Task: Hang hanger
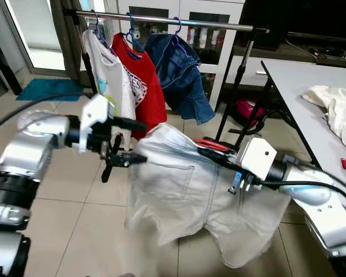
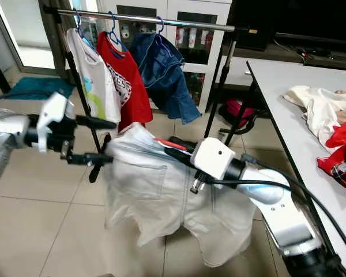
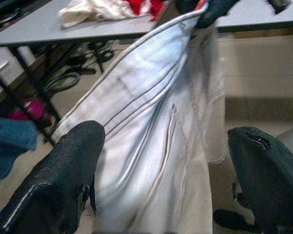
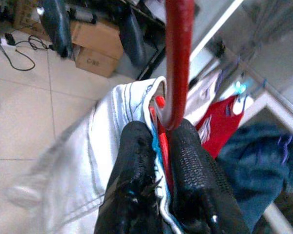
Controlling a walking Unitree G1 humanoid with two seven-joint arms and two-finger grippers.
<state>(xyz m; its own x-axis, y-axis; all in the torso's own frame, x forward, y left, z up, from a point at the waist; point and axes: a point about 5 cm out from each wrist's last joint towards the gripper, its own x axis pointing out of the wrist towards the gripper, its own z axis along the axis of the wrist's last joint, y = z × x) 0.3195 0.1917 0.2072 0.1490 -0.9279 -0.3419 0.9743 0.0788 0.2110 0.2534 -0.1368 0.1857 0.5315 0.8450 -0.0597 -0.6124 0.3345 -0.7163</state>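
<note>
My right gripper (image 4: 158,161) is pinched on the red plastic hanger (image 4: 178,58) and the waistband of the pale white-grey denim shorts (image 1: 184,196), which droop at the frame's centre. My left gripper (image 1: 130,141), fingers spread, sits at the shorts' left edge, below the metal clothes rail (image 1: 161,20) along the top.

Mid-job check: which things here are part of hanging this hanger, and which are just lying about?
Job: red hanger, white shorts on it, right gripper clamping it, left gripper open beside the shorts, clothes rail.

Lying about: clothes pile on grey table, teal mat.
</note>
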